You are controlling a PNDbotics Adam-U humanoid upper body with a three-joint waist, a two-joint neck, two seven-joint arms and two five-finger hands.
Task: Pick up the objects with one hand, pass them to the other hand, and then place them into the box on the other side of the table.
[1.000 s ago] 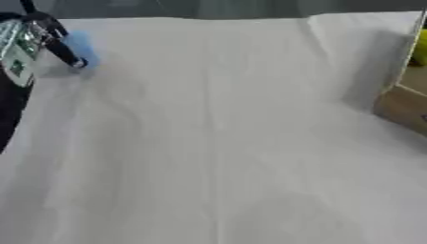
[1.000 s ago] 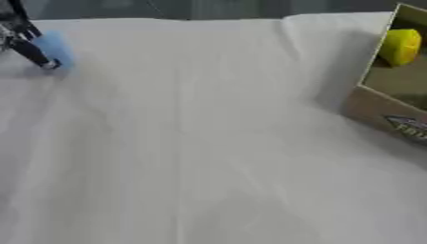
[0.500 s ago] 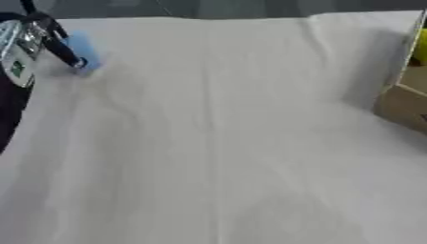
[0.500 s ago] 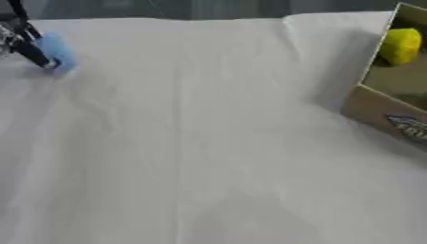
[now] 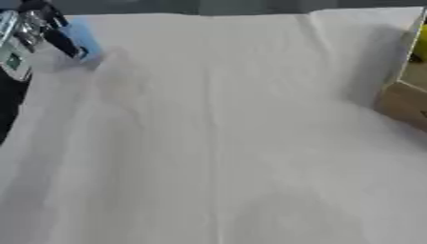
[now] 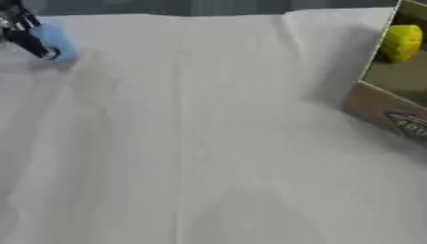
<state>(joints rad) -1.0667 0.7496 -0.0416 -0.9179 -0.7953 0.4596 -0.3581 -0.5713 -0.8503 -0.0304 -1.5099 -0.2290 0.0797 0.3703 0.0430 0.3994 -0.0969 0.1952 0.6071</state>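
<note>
**Blue object at the left robot hand**

The left hand has closed somewhat since a second ago. White-covered worktop (image 5: 217,143) lies near; at 3 o'clock, box (image 6: 392,112) contains a yellow object (image 6: 401,42); at 10 o'clock, left robot hand (image 5: 37,28) pinches a blue object (image 5: 83,38).

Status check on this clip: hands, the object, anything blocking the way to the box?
Left hand at far left corner, fingers on blue object. Right hand out of view. Box at right edge, yellow item inside. White cloth between them bare.
</note>
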